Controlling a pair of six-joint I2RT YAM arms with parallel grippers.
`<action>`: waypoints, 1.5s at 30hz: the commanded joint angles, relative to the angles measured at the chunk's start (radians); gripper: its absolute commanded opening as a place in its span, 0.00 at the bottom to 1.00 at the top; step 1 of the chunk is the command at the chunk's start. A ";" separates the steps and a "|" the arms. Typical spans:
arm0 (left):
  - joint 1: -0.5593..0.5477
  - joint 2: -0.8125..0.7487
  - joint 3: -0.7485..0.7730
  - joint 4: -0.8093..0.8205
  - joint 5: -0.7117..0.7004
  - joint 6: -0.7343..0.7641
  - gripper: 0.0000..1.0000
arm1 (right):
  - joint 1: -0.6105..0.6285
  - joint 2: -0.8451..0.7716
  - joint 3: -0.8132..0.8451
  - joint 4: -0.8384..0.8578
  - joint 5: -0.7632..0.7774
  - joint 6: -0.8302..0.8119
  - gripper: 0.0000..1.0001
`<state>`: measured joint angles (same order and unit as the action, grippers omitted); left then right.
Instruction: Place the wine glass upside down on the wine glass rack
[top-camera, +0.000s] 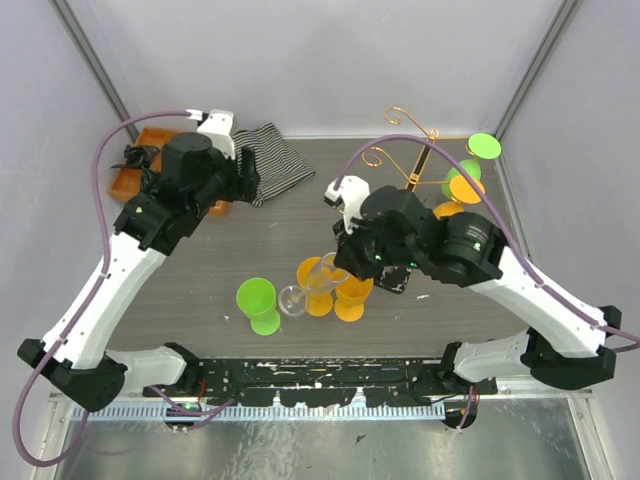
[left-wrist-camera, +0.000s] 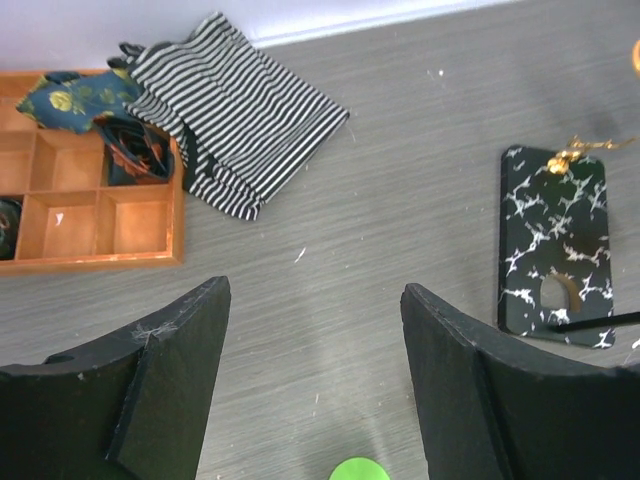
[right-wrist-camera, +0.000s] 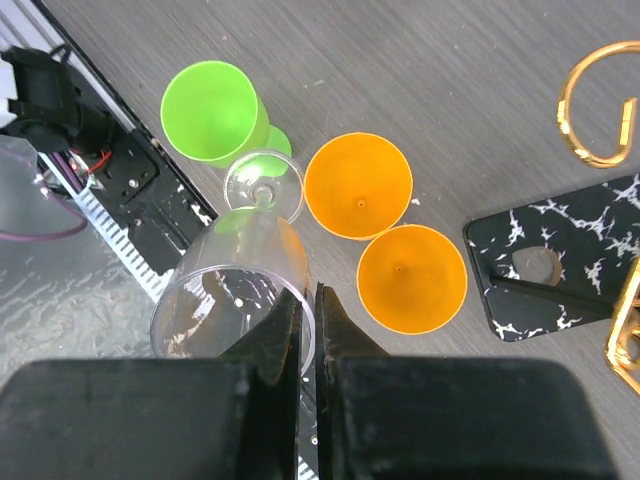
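A clear wine glass (right-wrist-camera: 235, 280) is tilted over the near table, its foot (right-wrist-camera: 262, 180) pointing away from the wrist. My right gripper (right-wrist-camera: 308, 300) is shut on its rim, one finger inside the bowl and one outside. From above, the glass (top-camera: 303, 292) sits just left of that gripper (top-camera: 345, 262). The gold wire rack (top-camera: 415, 150) stands at the back right; its black speckled base (right-wrist-camera: 570, 250) also shows in the left wrist view (left-wrist-camera: 555, 245). My left gripper (left-wrist-camera: 315, 300) is open and empty above bare table at the back left (top-camera: 245, 180).
Two orange glasses (right-wrist-camera: 358, 185) (right-wrist-camera: 411, 278) and a green glass (right-wrist-camera: 205, 110) stand upright beside the clear one. A green (top-camera: 484, 146) and an orange glass (top-camera: 465, 187) hang on the rack. An orange wooden tray (left-wrist-camera: 90, 215) and a striped cloth (left-wrist-camera: 240, 115) lie at the back left.
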<state>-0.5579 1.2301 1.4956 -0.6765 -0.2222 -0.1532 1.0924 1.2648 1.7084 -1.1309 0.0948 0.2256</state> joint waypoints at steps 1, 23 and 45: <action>0.004 -0.045 0.101 -0.025 -0.033 0.010 0.76 | 0.006 -0.100 0.050 0.140 0.058 -0.040 0.01; 0.004 -0.179 -0.041 0.162 -0.164 -0.790 0.72 | 0.007 -0.125 -0.404 1.318 0.462 -0.653 0.01; 0.056 -0.185 -0.300 0.389 0.028 -1.478 0.64 | 0.007 -0.056 -0.414 1.369 0.238 -0.584 0.01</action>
<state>-0.5056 1.0206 1.2171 -0.3847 -0.2668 -1.5333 1.0924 1.2137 1.2713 0.1841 0.3653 -0.3840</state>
